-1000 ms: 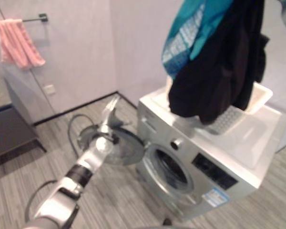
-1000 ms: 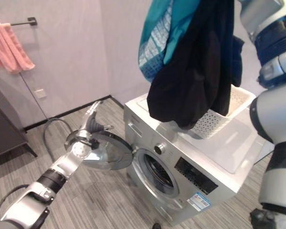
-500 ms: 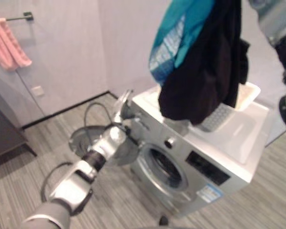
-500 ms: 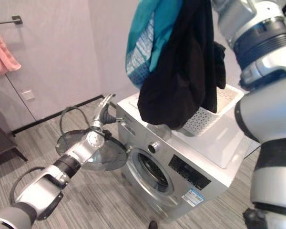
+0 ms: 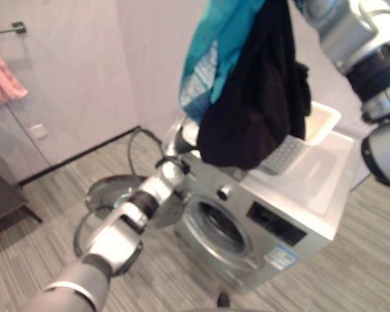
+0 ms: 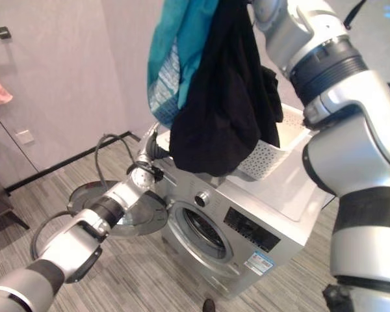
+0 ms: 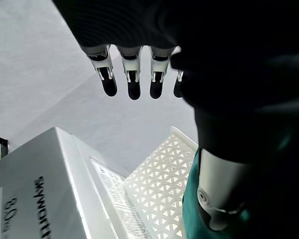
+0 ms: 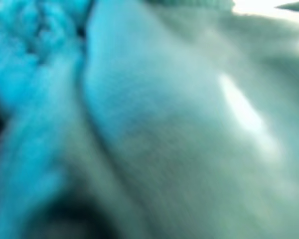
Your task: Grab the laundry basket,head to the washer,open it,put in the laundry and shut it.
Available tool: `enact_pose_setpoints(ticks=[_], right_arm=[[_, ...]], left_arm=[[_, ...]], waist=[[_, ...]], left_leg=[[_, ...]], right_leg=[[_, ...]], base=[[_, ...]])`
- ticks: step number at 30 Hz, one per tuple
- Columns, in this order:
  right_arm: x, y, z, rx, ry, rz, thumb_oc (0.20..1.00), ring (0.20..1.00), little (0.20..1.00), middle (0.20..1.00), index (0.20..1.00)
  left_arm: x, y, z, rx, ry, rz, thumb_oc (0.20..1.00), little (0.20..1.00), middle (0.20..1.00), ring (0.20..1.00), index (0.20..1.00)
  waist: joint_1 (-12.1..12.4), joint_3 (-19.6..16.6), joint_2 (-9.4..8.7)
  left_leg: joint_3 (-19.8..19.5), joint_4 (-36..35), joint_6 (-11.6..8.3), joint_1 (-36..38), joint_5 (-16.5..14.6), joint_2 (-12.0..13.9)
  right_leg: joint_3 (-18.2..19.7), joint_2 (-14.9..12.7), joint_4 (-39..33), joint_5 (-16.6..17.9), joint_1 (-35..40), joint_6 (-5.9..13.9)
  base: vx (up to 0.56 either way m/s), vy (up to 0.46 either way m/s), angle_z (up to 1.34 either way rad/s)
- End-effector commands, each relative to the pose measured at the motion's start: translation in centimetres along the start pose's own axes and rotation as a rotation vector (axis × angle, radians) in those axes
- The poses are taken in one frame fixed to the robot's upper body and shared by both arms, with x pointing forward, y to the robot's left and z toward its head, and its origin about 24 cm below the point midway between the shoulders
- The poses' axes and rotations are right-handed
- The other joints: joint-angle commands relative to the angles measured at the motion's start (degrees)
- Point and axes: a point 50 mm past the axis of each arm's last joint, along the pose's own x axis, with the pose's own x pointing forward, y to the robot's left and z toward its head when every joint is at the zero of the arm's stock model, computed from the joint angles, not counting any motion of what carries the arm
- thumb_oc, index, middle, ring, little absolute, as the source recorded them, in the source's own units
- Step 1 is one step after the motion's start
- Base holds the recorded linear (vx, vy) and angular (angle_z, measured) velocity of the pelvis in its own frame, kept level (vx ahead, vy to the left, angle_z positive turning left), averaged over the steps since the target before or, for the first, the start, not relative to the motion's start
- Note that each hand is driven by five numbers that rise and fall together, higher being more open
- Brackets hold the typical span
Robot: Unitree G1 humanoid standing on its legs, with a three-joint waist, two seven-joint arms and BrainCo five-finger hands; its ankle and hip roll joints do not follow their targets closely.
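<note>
Teal and black laundry [image 6: 208, 84] hangs above the washer [image 6: 247, 221]; right hand's fingers hidden. Left hand [image 7: 132, 74], fingers straight, nears its top edge.

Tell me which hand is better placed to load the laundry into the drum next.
Right, probably. The laundry already hangs from the raised right arm above the basket, while the open left hand is empty beside the washer, whose door is open.

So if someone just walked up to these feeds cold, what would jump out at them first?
Probably the bundle of laundry, teal and black cloth hanging high from the right arm above the white laundry basket, which sits on top of the silver washer. Next, the washer's round door stands swung open toward the floor, and the left hand reaches up near the washer's top corner.
</note>
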Motion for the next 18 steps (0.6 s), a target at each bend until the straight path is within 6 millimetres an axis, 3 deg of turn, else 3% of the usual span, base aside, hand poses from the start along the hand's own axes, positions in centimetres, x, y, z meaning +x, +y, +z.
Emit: enact_pose_setpoints(ticks=[1, 6, 7, 10, 14, 18], right_arm=[[3.4, -6.3, -0.6, -0.073, 0.023, -0.191, 0.2, 0.2, 0.2, 0.2, 0.2], [3.4, -6.7, 0.2, -0.058, -0.013, -0.21, 0.2, 0.2, 0.2, 0.2, 0.2], [3.3, -7.0, 0.8, -0.051, -0.047, -0.226, 0.2, 0.2, 0.2, 0.2, 0.2], [3.3, -7.1, 0.8, -0.053, -0.054, -0.228, 0.2, 0.2, 0.2, 0.2, 0.2], [3.0, -6.7, 1.3, -0.041, -0.078, -0.216, 0.2, 0.2, 0.2, 0.2, 0.2], [2.9, -6.5, 1.3, -0.036, -0.081, -0.206, 0.2, 0.2, 0.2, 0.2, 0.2]], left_arm=[[3.0, 3.0, 5.0, 0.025, -0.137, 0.106, 1.0, 1.0, 1.0, 1.0, 1.0], [3.3, 3.2, 6.0, 0.001, -0.148, 0.113, 1.0, 1.0, 1.0, 1.0, 1.0], [3.7, 3.7, 7.4, -0.025, -0.176, 0.128, 1.0, 1.0, 1.0, 1.0, 1.0], [3.9, 4.0, 8.0, -0.027, -0.189, 0.135, 1.0, 1.0, 1.0, 1.0, 1.0], [4.5, 5.3, 10.8, -0.058, -0.263, 0.166, 1.0, 1.0, 1.0, 1.0, 1.0], [4.6, 6.0, 12.4, -0.086, -0.307, 0.171, 1.0, 1.0, 1.0, 1.0, 1.0]], waist=[[1.1, 2.9, 1.13], [0.6, 3.1, 1.55], [0.1, 3.1, 2.04], [0.1, 3.1, 2.2], [-0.5, 3.1, 2.93], [-0.6, 3.1, 3.17]], left_leg=[[1.6, 0.7, -0.53, -2.5, -2.0, 1.7], [1.6, 0.7, -0.62, -2.4, -2.0, 1.9], [1.8, 0.7, -0.64, -2.4, -2.0, 1.9], [1.8, 0.7, -0.64, -2.4, -2.0, 1.9], [2.3, 0.7, -0.65, -2.3, -2.1, 2.1], [2.4, 0.7, -0.72, -2.0, -2.1, 2.3]], right_leg=[[-4.8, -2.3, 0.4, -9.4, 9.3, 5.1], [-4.7, -2.2, 0.4, -9.6, 9.3, 5.01], [-4.5, -2.1, 0.4, -9.6, 9.2, 5.0], [-4.3, -2.1, 0.4, -9.7, 9.1, 5.0], [-3.7, -1.9, 0.3, -9.7, 8.9, 5.01], [-3.6, -1.7, 0.3, -9.8, 9.1, 4.96]], base=[[0.0, 0.0, 0.0], [0.0, 0.0, 0.0], [0.0, 0.0, 0.0], [0.0, 0.0, 0.0], [0.0, 0.0, 0.0], [0.02, -0.017, -0.05]])
